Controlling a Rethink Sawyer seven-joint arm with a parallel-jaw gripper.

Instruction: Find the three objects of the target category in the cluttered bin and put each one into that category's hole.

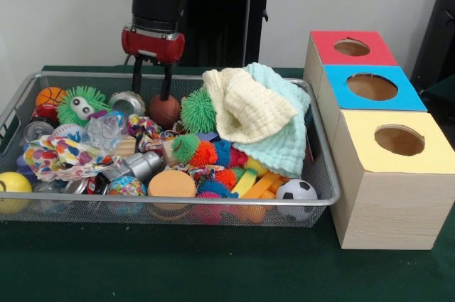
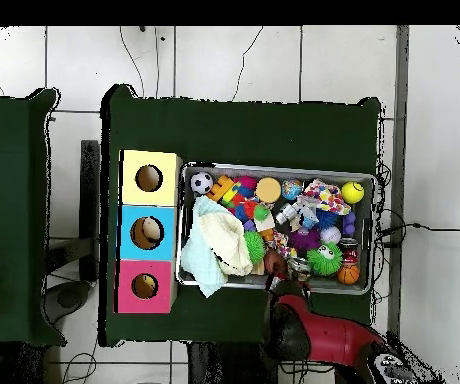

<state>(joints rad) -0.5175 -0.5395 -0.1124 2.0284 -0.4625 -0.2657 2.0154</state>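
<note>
My pincer (image 1: 151,78) hangs spread over the bin's (image 1: 213,203) far edge, one finger over a small brown ball (image 1: 164,110) but, I judge, not yet gripping. Risk: that ball squirts away on closing, or a finger snags the cloths (image 1: 259,121) beside it. The bin brims with balls and toys. The red box's hole (image 1: 351,47) sits to my left, looking empty.

The front camera is sitting low and close across the table, facing the arm (image 1: 158,11) over the bin (image 1: 163,206). The overhead camera is hanging high and far, looking straight down, robot base at bottom. Both are sharing the bin (image 2: 274,168), three boxes and green table (image 1: 178,266).
</note>
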